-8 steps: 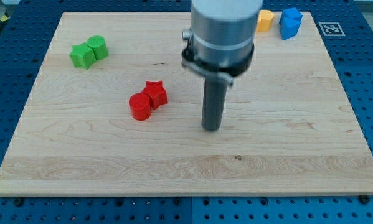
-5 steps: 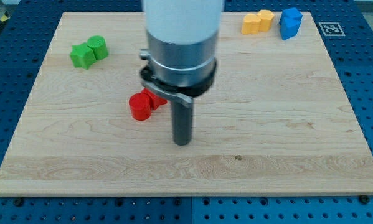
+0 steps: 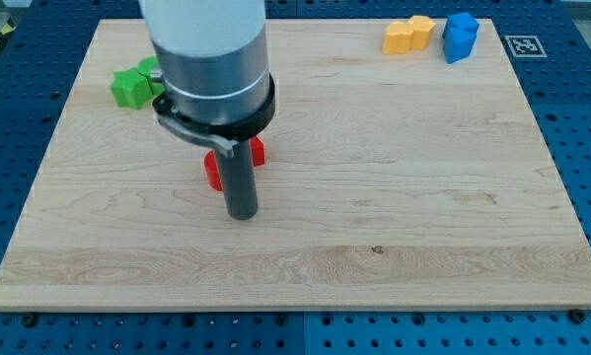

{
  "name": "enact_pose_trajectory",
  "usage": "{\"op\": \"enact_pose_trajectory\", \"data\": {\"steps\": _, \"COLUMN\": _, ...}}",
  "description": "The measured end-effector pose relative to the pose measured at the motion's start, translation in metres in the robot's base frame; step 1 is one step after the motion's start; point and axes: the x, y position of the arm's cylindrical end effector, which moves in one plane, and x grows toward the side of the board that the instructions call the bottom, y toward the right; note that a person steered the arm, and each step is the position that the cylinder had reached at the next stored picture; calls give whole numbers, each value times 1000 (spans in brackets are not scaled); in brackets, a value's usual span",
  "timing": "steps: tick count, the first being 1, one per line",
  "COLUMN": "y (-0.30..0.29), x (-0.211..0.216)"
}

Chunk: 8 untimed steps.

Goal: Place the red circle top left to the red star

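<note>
The red circle (image 3: 212, 171) lies on the wooden board, mostly hidden behind my rod; only its left part shows. The red star (image 3: 258, 151) sits just to its upper right, also mostly hidden, with a small piece showing at the rod's right side. My tip (image 3: 242, 214) rests on the board just below and slightly right of the red circle, very close to it; contact cannot be told.
Two green blocks (image 3: 130, 86) lie at the view's upper left, partly behind the arm. A yellow block pair (image 3: 406, 35) and two blue blocks (image 3: 460, 35) sit at the upper right. The board's edge (image 3: 295, 308) runs along the bottom.
My tip has slid to the view's left, from right of the red blocks to just below the red circle. The red circle and star appear unmoved.
</note>
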Motion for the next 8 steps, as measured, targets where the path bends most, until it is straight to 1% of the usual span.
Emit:
{"op": "enact_pose_trajectory", "data": {"steps": 1, "y": 0, "x": -17}}
{"op": "enact_pose_trajectory", "data": {"steps": 2, "y": -4, "x": -20}}
{"op": "enact_pose_trajectory", "data": {"steps": 4, "y": -42, "x": -40}}
{"op": "enact_pose_trajectory", "data": {"steps": 6, "y": -69, "x": -50}}
{"op": "enact_pose_trajectory", "data": {"steps": 7, "y": -66, "x": -51}}
{"op": "enact_pose_trajectory", "data": {"steps": 8, "y": -47, "x": -51}}
